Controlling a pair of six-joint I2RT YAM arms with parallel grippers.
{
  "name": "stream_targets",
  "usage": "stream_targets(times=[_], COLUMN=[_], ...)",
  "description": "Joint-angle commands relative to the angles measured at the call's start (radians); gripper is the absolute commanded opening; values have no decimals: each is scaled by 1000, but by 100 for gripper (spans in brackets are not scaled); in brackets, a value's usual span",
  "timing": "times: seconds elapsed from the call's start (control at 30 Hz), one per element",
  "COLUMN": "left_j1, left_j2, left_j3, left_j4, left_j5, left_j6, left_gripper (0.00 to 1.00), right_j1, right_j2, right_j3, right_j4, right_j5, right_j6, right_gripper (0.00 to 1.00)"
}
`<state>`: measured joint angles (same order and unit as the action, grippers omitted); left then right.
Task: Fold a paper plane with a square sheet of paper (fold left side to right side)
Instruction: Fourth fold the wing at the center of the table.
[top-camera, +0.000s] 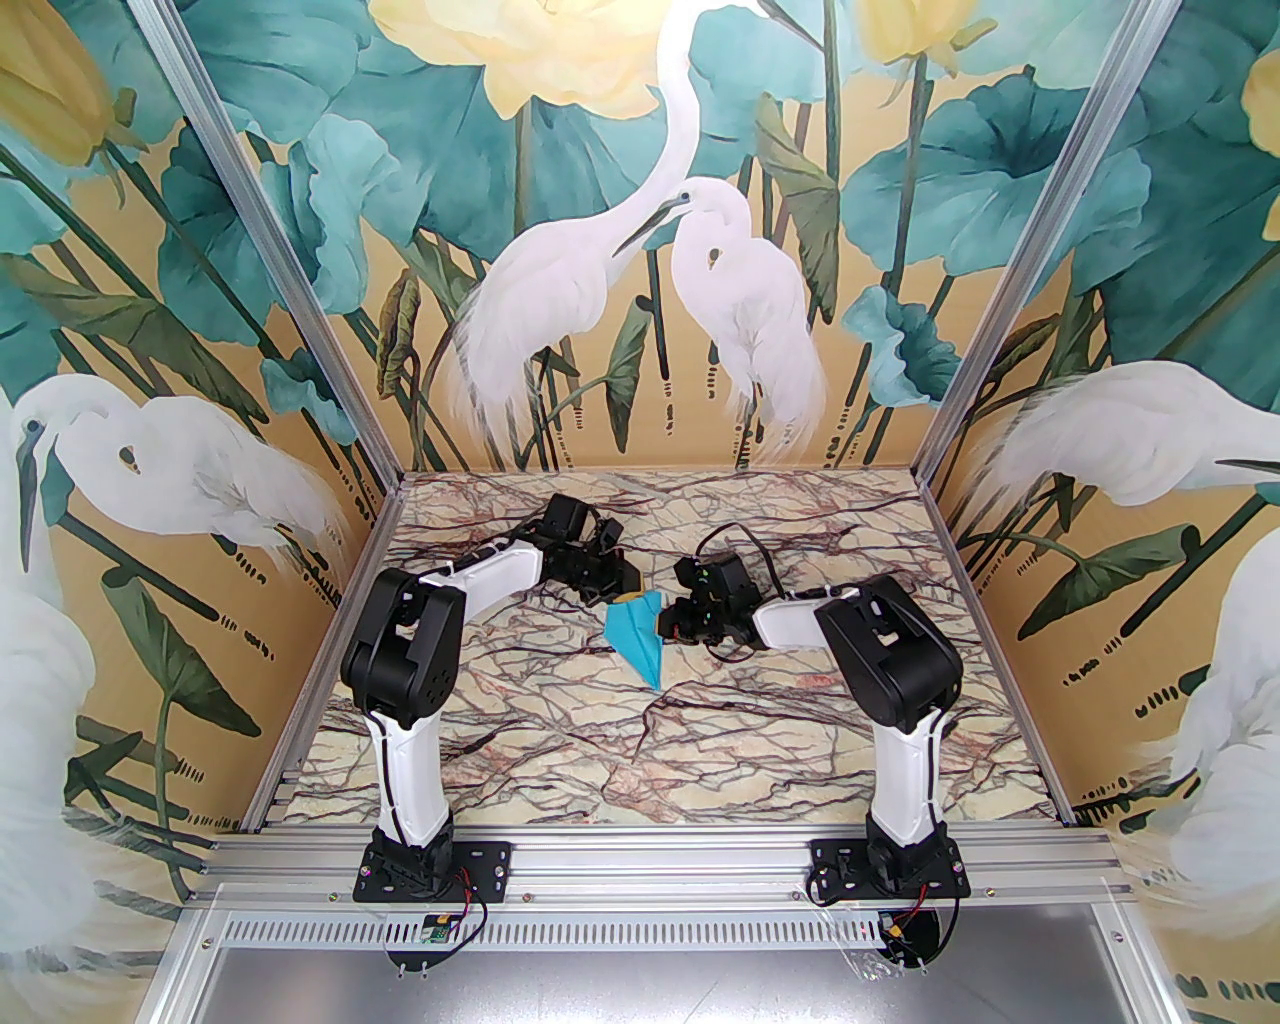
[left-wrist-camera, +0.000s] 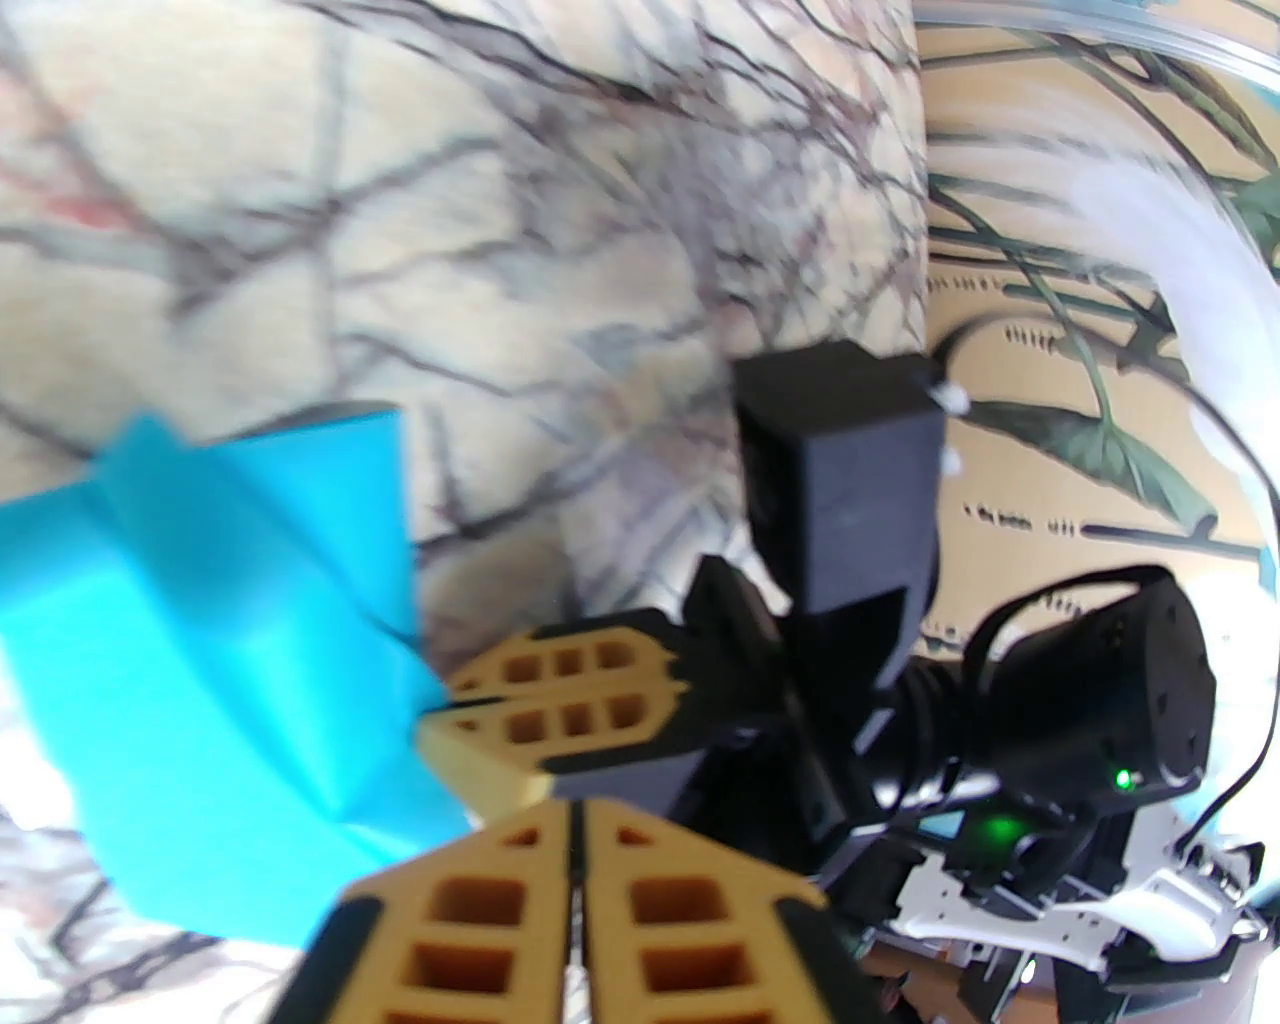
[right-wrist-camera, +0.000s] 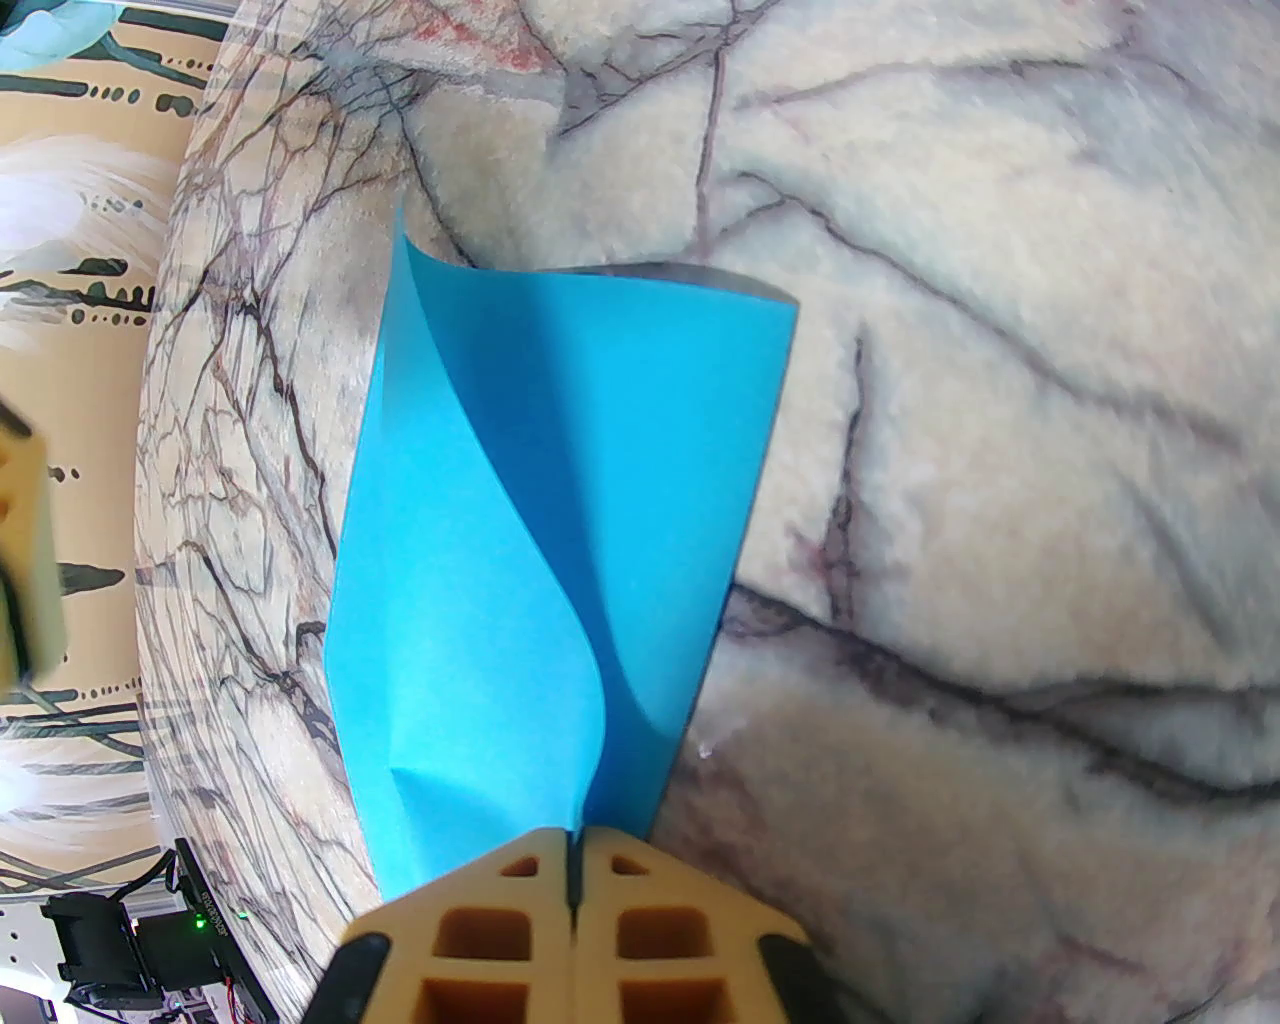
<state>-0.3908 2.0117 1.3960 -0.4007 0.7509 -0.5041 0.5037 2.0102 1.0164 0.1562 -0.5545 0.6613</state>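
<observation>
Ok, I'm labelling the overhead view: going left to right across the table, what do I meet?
left arm → paper → right gripper → right arm

Heron-and-lotus murals (top-camera: 640, 250) (framed in aluminium) wall a veined marble tabletop (top-camera: 560, 740).

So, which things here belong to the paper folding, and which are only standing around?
For the job:
- blue paper, partly folded
- right gripper, shut on the paper's edge
- left gripper, shut, close to the paper

Only around:
- marble table
- painted walls
- metal frame
</observation>
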Motion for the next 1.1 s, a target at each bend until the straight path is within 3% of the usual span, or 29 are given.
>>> stream_targets(times=[0.0,0.2,0.87,1.07], left_j1=[-12,-12,-13,-11], left_j2=[43,80,130,130], left_j3=[-4,-23,-92,-132], left_j4=[14,19,40,53], left_j5=[6,0,-76,-86], left_j6=[-3,26,69,68], left_gripper=[7,0,0,0], right_j1=[4,3,3,3], right_j2=[52,50,48,26], right_j3=[-16,-14,-4,24], right_j4=[-130,-133,-149,-160], right_j5=[48,45,51,56], right_j6=[-25,-28,-32,-25], right_gripper=[4,4,4,12])
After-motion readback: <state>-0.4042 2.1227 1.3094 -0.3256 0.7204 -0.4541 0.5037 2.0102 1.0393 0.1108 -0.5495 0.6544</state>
